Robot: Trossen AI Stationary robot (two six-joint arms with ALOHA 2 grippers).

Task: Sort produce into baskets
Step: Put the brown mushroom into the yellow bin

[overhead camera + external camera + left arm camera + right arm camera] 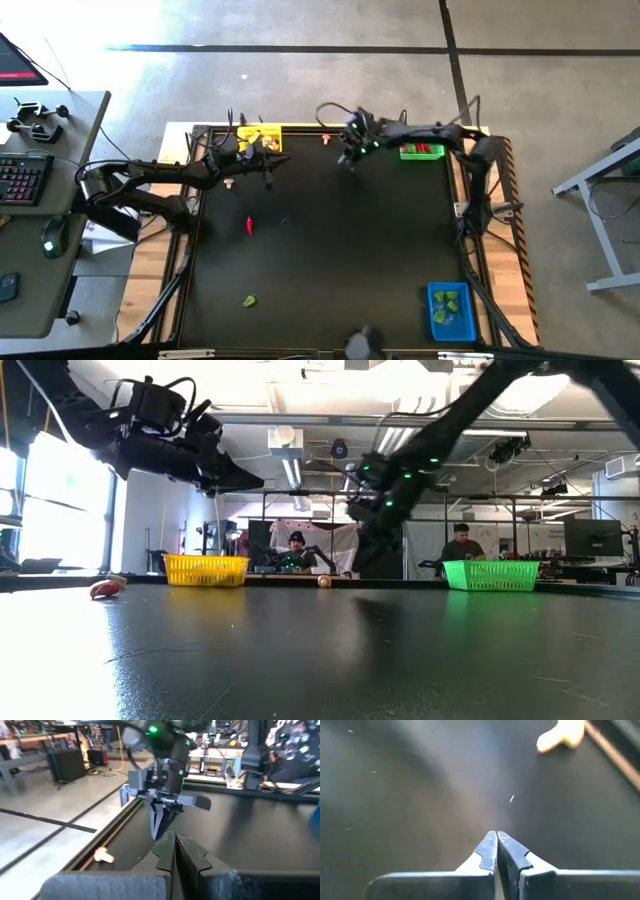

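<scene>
Three baskets stand on the black table: yellow (258, 135) and green (422, 151) at the far edge, blue (451, 310) at the near right. Red pieces lie in the green basket and green chunks in the blue one. A red piece (249, 226) and a green chunk (249, 300) lie loose on the table. A cream bulb (326, 139) rests by the far edge. My left gripper (283, 160) hovers shut and nearly level beside the yellow basket, holding nothing. My right gripper (345, 163) slants down, shut and holding nothing, above the table short of the bulb (560, 735).
A raised rail (120, 827) runs along the table's far edge by the bulb (104, 854). The two grippers face each other closely over the far middle of the table. People sit at desks (297, 550) in the room beyond. A side desk with a keyboard (20, 178) stands to the left.
</scene>
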